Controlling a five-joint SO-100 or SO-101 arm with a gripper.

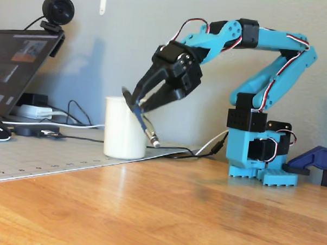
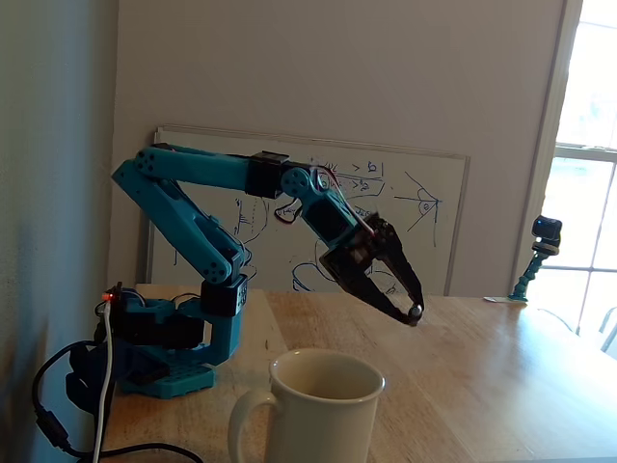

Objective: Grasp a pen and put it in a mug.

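Note:
In a fixed view my black gripper is raised to the height of the white mug's rim, at its right side, and is shut on the pen. The pen hangs steeply tilted from the fingers. Its blue barrel crosses the mug's right edge and its silver end points down near the table, outside the mug. In the other fixed view the mug stands in the foreground, handle to the left. There the gripper hovers behind and to the right of it, with the pen seen nearly end-on between the fingertips.
A laptop with a webcam and cables sit at the left on a grey mat. The arm's base and a blue clamp stand at the right. A whiteboard leans on the wall; a small camera stands far right.

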